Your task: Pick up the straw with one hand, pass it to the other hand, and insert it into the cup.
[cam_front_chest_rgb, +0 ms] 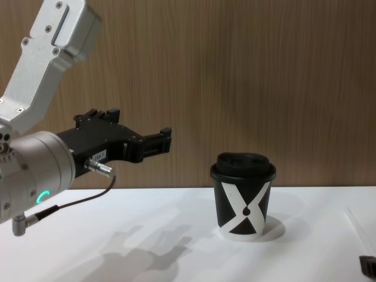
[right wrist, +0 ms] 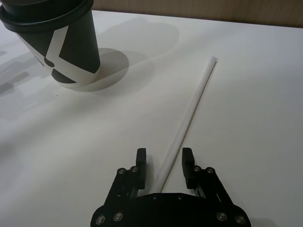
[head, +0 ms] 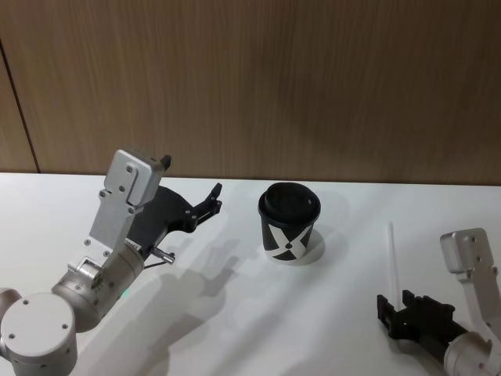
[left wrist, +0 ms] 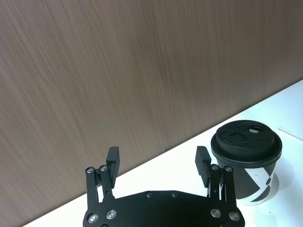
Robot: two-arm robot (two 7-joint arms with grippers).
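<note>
Two fingers of right gripper point(right wrist: 163, 158) set apart, nothing held; near end of straw point(right wrist: 191, 118) between them, long axis pointed away, flat, right of cup point(head: 289, 223). Farther off, left gripper point(left wrist: 157, 159) open, empty.

White table point(head: 329, 313), black lidded cup point(head: 289, 227) upright on it, white straw point(head: 394, 254) lying flat to its right

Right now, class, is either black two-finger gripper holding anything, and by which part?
Nothing is held. The right gripper is open, its fingers straddling the near end of the long thin white straw; the left gripper is open and empty, raised.
</note>
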